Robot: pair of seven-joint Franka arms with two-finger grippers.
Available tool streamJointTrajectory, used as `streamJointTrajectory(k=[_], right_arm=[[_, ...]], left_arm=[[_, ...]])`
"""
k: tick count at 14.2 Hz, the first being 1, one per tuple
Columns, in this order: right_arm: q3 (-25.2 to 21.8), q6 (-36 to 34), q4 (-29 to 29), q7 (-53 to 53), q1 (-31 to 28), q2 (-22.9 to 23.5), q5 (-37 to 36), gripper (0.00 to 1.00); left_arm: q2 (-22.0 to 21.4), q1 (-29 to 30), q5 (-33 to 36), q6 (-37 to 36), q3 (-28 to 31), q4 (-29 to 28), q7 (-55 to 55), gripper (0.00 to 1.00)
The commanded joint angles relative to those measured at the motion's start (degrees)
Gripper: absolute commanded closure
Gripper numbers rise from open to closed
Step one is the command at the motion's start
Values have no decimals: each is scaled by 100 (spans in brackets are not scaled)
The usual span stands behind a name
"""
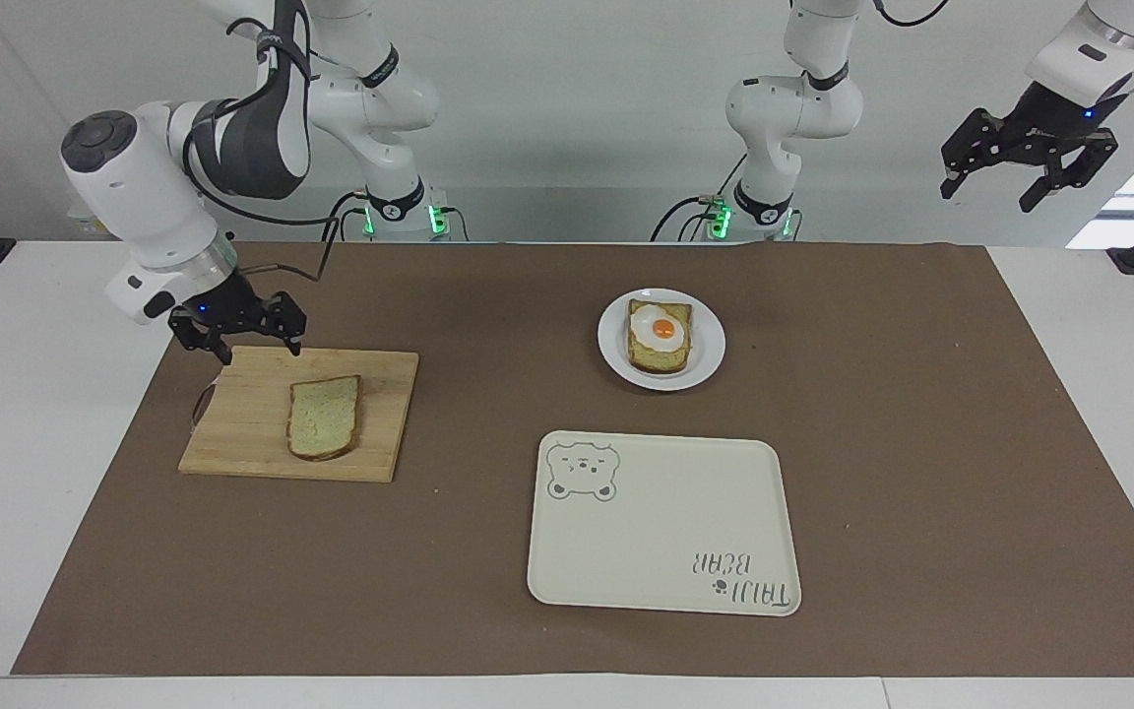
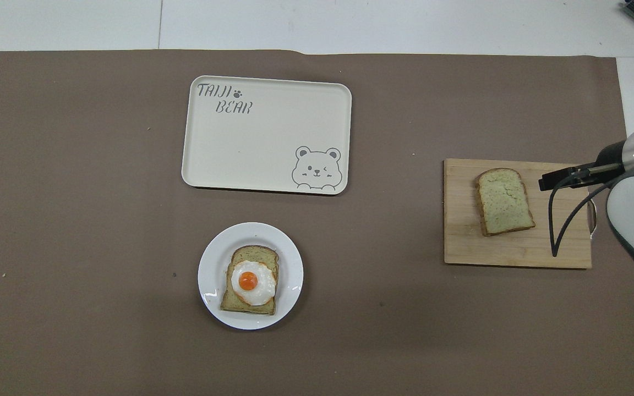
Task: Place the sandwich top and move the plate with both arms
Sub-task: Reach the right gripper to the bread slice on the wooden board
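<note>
Flat on the wooden cutting board (image 1: 297,414) toward the right arm's end of the table lies the sandwich top (image 1: 325,417), its long axis running roughly from nearer the robots to farther from them, with the rounded end on the farther side and the square end nearer them. Over the board's farther corner at that end, the right gripper (image 1: 236,333) hangs low with its fingers spread and nothing between them; the slice sits apart from it, more toward the table's middle. Toward the left arm's end, the plate (image 1: 707,353) carries the egg-topped toast (image 1: 661,337), and the bear-printed tray (image 1: 663,525) lies farther from the robots than the plate. High off the left arm's end of the table waits the left gripper (image 1: 1028,171), open and empty.
</note>
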Motion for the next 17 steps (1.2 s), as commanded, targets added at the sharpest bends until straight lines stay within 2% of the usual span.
streamJointTrajectory(k=[1, 6, 9, 12, 14, 17], right_arm=[[30, 426, -398, -268, -76, -35, 132, 0], [39, 989, -645, -848, -217, 334, 254, 0], [39, 1042, -680, -866, -234, 483, 272, 0], [39, 1366, -838, -1006, -226, 694, 702, 0], [39, 1481, -856, -1268, -278, 835, 720, 0], [39, 1499, -900, -1490, -393, 888, 869, 0]], left_arm=[[-137, 59, 22, -20, -42, -163, -39, 0], [-146, 59, 22, -20, -42, -163, -39, 0], [-137, 59, 22, -20, -42, -163, -39, 0], [-146, 59, 22, -20, -42, -163, -39, 0], [-146, 59, 22, -20, -42, -163, -39, 0], [-137, 59, 22, -20, -42, -163, -39, 0]])
